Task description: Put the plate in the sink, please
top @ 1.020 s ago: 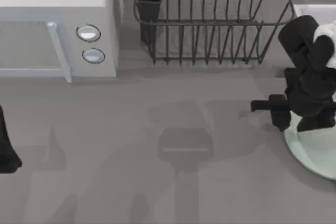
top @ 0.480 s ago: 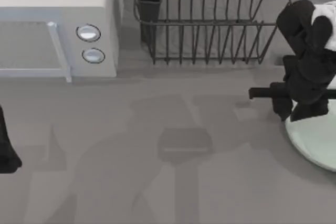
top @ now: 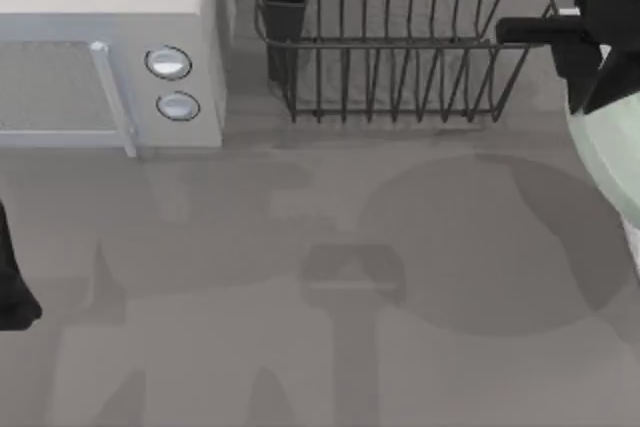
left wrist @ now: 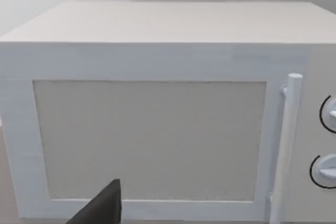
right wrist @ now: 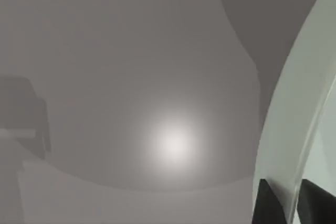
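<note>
The right hand (top: 600, 97) hangs at the bench's far right edge, just beside the dark wire dish rack (top: 400, 47), its two dark fingers (right wrist: 270, 203) pinching the rim of the large round, pale mint-green glossy plate (top: 610, 162). The plate is lifted clear of the grey bench (top: 300, 347), throwing a big round shadow. The left hand (top: 12, 287) is parked at the left edge, facing the white boxy microwave (left wrist: 157, 119); whether it's spread I cannot tell.
</note>
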Tool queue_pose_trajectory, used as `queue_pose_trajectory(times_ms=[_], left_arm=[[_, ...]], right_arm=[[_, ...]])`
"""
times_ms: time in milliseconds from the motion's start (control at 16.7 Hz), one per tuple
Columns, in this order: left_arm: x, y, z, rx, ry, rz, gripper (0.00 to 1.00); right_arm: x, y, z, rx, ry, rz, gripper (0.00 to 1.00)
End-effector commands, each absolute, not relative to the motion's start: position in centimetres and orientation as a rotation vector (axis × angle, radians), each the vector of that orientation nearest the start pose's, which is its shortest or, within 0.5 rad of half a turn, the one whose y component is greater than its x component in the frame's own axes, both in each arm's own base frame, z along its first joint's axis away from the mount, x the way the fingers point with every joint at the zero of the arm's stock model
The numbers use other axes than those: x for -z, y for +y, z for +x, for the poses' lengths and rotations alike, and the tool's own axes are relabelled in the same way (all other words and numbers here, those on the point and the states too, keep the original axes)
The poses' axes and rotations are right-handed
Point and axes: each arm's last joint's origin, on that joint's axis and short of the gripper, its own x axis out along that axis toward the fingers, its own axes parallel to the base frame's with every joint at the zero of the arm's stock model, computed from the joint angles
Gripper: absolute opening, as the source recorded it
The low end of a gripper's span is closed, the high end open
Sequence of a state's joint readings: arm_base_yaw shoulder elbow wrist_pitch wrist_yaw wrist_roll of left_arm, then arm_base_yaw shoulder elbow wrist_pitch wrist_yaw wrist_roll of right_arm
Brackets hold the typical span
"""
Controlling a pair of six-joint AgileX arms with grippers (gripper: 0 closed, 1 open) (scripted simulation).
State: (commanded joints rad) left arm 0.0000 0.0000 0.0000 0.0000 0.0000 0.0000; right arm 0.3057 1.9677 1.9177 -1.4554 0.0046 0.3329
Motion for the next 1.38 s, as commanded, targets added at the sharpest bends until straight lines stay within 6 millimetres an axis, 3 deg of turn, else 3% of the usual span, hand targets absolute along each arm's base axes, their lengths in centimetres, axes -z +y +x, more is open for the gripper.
queue_pose_trajectory(times_ms=[180, 300, 420, 780, 900, 1080, 1260, 1380], left_arm=[[-16.0, -0.1, 10.6, 0.0, 0.0, 0.0, 1.0], [-16.0, -0.1, 10.6, 0.0, 0.0, 0.0, 1.0], [-16.0, -0.1, 10.6, 0.0, 0.0, 0.0, 1.0], [-16.0, -0.1, 10.6, 0.0, 0.0, 0.0, 1.0], [-16.0, -0.1, 10.6, 0.0, 0.0, 0.0, 1.0], [-16.0, -0.1, 10.6, 0.0, 0.0, 0.0, 1.0], [-16.0, -0.1, 10.6, 0.0, 0.0, 0.0, 1.0], [-16.0, -0.1, 10.6, 0.0, 0.0, 0.0, 1.0]], right_arm=[[-34.3, 11.4, 34.7, -0.001, 1.496, 0.032, 0.0], [-36.3, 11.0, 33.8, -0.003, 1.487, 0.034, 0.0], [-37.1, 10.8, 33.3, -0.004, 1.482, 0.035, 0.0], [-36.9, 10.8, 33.7, -0.007, 1.486, 0.031, 0.0], [-36.2, 10.1, 35.4, -0.003, 1.491, 0.027, 0.0], [-33.9, 8.0, 39.7, 0.003, 1.507, 0.019, 0.0], [-28.8, 4.4, 45.0, 0.009, 1.552, 0.01, 0.0], [-25.5, 1.4, 47.4, 0.01, 1.568, 0.008, 0.0]])
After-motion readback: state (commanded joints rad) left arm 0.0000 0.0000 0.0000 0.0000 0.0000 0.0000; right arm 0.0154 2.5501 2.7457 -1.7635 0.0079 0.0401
